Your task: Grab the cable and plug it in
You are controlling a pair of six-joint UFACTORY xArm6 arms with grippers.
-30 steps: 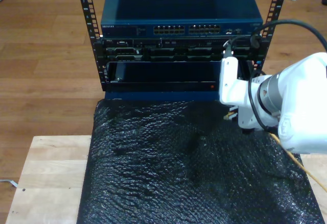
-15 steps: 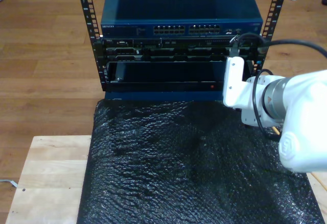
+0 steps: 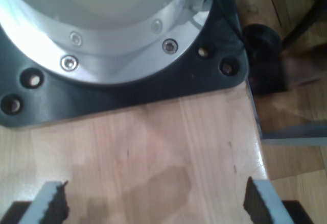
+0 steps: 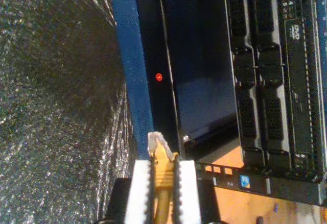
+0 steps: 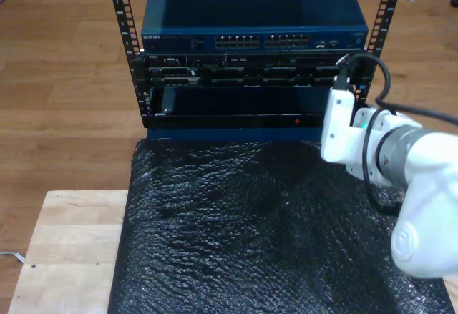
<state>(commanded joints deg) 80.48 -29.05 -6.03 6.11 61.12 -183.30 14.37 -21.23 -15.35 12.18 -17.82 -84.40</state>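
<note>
My second gripper (image 4: 162, 183) is clamping the cable (image 4: 162, 175) just behind its clear plug (image 4: 156, 142), which is pointing at the rack (image 4: 265, 81), so the grab is looking done and the plugging-in is remaining. The switch's ports (image 5: 262, 41) are showing in the exterior view; my first gripper (image 3: 153, 203) is hanging apart over bare tabletop (image 3: 153, 147)

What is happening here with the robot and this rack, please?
My second claw is shut on the cable, an orange-yellow network cable with its clear plug pointing out past the fingertips. That arm is at the exterior view's right, in front of the rack. The plug is not yet in any port; it points toward the black panel with the red light. My first claw is open above a wooden tabletop.
</note>
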